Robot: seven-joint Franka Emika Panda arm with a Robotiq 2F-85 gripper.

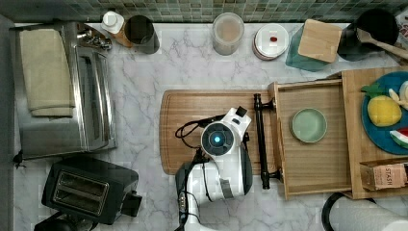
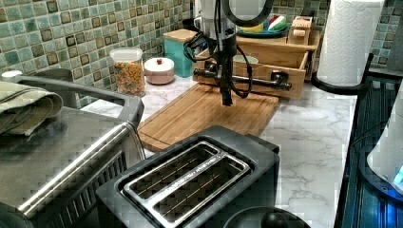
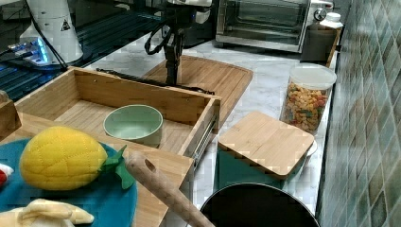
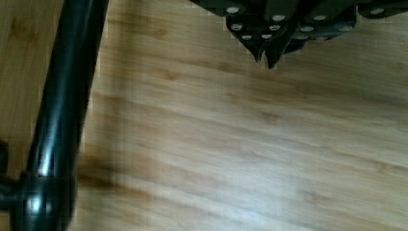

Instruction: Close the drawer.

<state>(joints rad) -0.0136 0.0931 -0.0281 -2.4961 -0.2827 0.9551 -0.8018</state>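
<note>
drawer (image 1: 315,168): pulled out of cabinet at the top view's right, black bar handle (image 1: 261,139) over cutting board (image 1: 187,113) edge
drawer contents: one pale green bowl (image 1: 308,125), looks empty
gripper (image 4: 264,60): fingers clenched together, holding nothing, tips just above board, beside handle
blue plate (image 3: 90,201): on cabinet top, plush yellow fruit (image 3: 61,157)
clear jar (image 3: 308,97): colourful cereal, lid on

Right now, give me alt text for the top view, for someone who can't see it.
A shallow light-wood drawer with a long black bar handle stands pulled open, holding a pale green bowl. The white robot arm's gripper hovers over a wooden cutting board beside the handle.
</note>
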